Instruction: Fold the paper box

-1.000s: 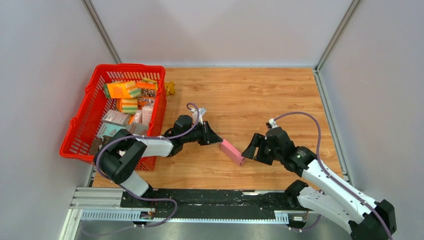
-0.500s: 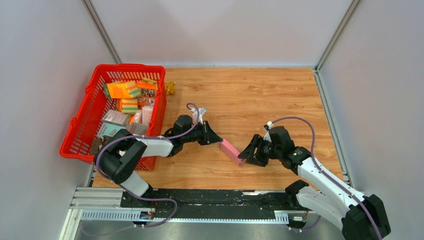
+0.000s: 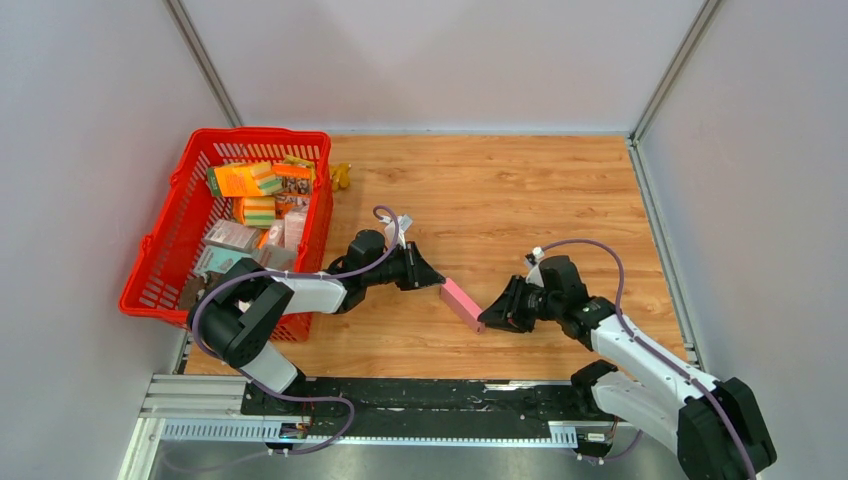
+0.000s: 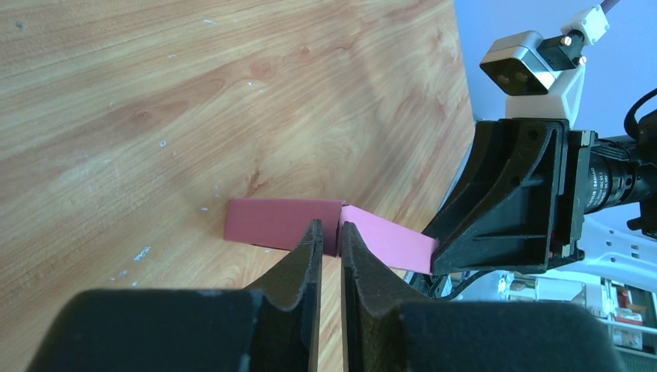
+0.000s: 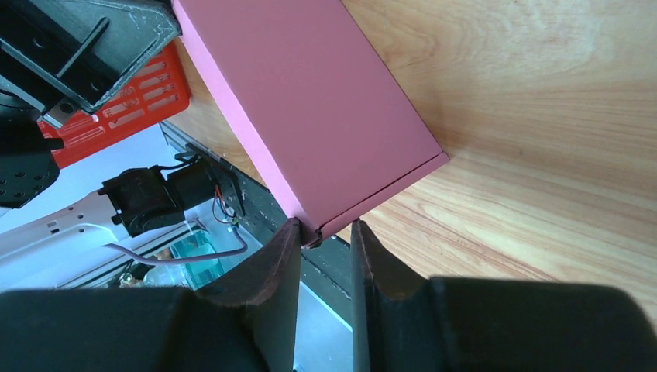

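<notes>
The pink paper box (image 3: pixel 462 303) lies slanted on the wooden table between my two grippers, its flaps closed into a shallow rectangle. My left gripper (image 3: pixel 437 283) is shut on its upper-left end; in the left wrist view the narrow jaws (image 4: pixel 331 229) pinch the box (image 4: pixel 271 221) at a fold. My right gripper (image 3: pixel 487 320) is at the lower-right end. In the right wrist view its fingertips (image 5: pixel 324 229) press on either side of the near corner of the box (image 5: pixel 310 101).
A red plastic basket (image 3: pixel 255 133) with several printed packages stands at the left, close behind the left arm. A small yellow object (image 3: pixel 342 176) lies beside its far corner. Grey walls enclose the table on three sides.
My right gripper has moved left to the box's lower-right end and narrowed its jaws onto the corner. The left gripper and the box have stayed put.
</notes>
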`<action>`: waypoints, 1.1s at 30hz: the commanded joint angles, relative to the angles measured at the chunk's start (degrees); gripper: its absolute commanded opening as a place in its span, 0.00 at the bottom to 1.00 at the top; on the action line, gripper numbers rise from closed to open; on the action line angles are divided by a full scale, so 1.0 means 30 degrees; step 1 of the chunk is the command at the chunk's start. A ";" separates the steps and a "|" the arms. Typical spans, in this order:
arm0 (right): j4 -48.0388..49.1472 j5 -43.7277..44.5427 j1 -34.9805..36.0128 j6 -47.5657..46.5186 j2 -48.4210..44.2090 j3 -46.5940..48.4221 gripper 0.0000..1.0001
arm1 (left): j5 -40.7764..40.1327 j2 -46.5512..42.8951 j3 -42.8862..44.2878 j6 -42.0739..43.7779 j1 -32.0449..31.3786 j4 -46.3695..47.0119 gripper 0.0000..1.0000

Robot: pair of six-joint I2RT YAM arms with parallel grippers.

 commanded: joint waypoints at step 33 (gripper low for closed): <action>0.0932 -0.0550 -0.1369 -0.1096 -0.0356 -0.2052 0.00 | 0.1097 -0.0496 0.0418 0.1400 0.0509 -0.4120 0.15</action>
